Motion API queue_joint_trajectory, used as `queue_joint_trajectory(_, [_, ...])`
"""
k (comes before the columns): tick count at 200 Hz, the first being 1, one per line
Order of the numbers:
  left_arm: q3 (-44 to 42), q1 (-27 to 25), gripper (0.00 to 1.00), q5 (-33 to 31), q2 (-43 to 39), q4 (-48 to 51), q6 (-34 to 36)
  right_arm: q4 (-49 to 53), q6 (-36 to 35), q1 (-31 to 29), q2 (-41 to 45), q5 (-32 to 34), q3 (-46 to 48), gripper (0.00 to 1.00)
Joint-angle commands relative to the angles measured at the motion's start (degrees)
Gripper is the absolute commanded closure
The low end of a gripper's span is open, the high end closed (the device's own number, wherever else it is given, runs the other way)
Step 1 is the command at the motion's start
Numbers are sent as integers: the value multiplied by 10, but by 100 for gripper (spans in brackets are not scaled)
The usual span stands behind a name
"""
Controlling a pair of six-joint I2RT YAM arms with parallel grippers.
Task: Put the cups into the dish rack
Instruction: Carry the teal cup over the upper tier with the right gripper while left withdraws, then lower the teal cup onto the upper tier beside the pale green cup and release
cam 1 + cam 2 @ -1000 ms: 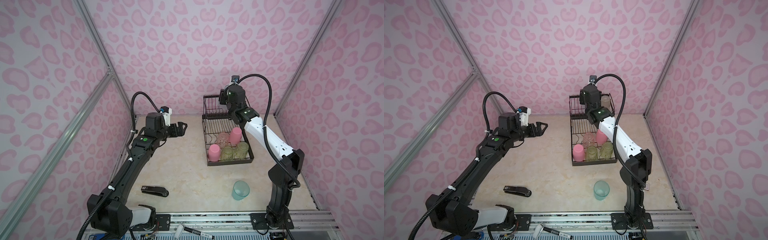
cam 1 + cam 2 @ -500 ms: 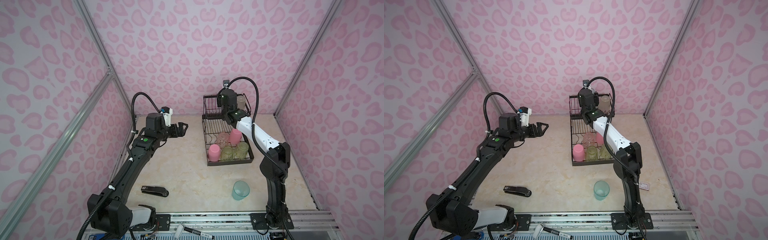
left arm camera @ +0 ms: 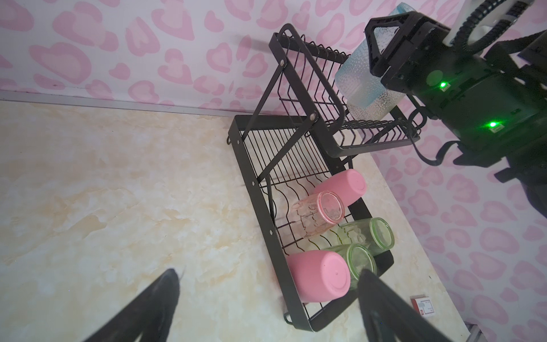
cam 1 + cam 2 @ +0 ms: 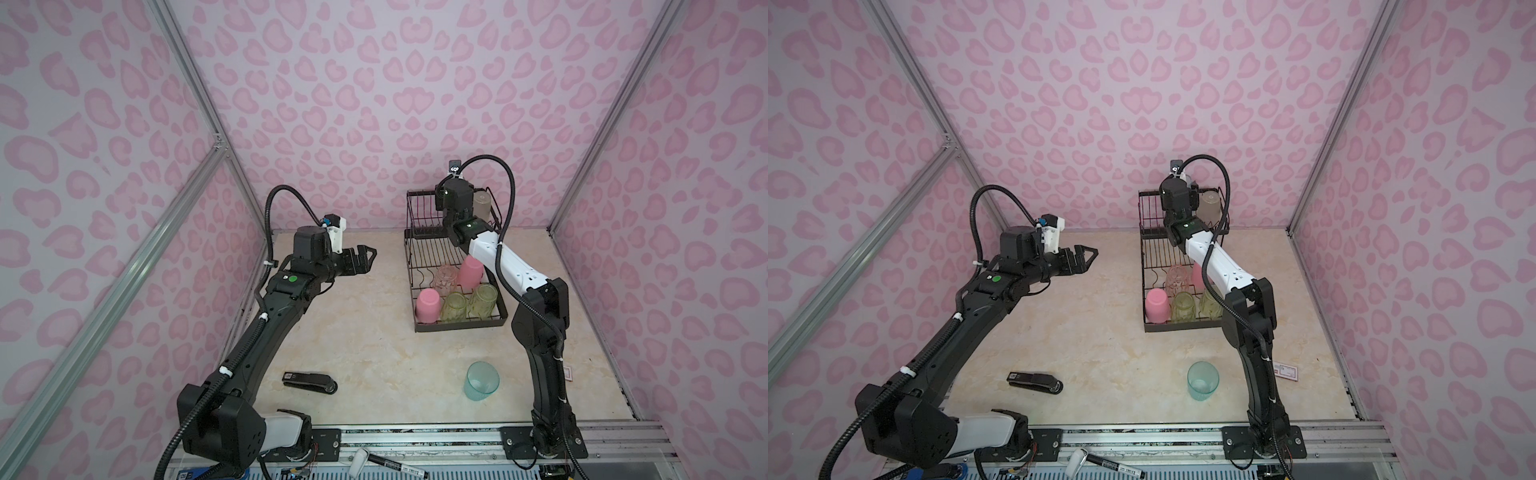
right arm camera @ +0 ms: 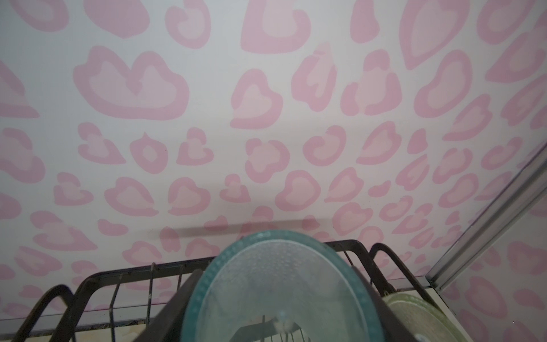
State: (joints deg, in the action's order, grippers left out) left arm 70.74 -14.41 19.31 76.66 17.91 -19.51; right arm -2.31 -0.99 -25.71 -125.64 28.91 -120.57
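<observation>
The right gripper (image 3: 381, 49) is clamping the held teal cup (image 3: 359, 86), its fingers still wide apart around the cup's body, and is hanging it tilted, seemingly mouth-down, over the basket tier (image 3: 381, 142) of the dish rack (image 4: 415, 266); doing this well is probably meaning lowering it straight, levelling the mouth onto the wires, and letting go only once it is sitting firm; the yellow-green cup (image 5: 414, 316) is standing in that basket just beside the held one, so drifting toward it is risking a knock; the basket's front rail (image 5: 97, 277) is lying close below too; the left gripper (image 4: 368, 259) is hanging spread wide and holding nothing, well apart from the rack; five cups are filling the near end of the lower tier, two pink cups (image 4: 429, 305) among them; a loose teal cup (image 4: 481, 380) is waiting upright on the table (image 4: 374, 332) near the right arm's base; a black stapler (image 4: 309, 381) is lying clear of the work.
</observation>
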Motion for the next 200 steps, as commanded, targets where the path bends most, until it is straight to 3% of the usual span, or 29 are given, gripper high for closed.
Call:
queue_joint_trajectory(1, [-2,0,5,6,5,-20,0,-18,12,2,-15,3,-8,57])
queue_joint_trajectory(121, [-3,1,5,11,13,-21,-4,-2,25,4,-35,10,1,54])
queue_joint_trajectory(200, [-3,0,5,15,16,-23,-8,-9,16,3,-32,11,7,42])
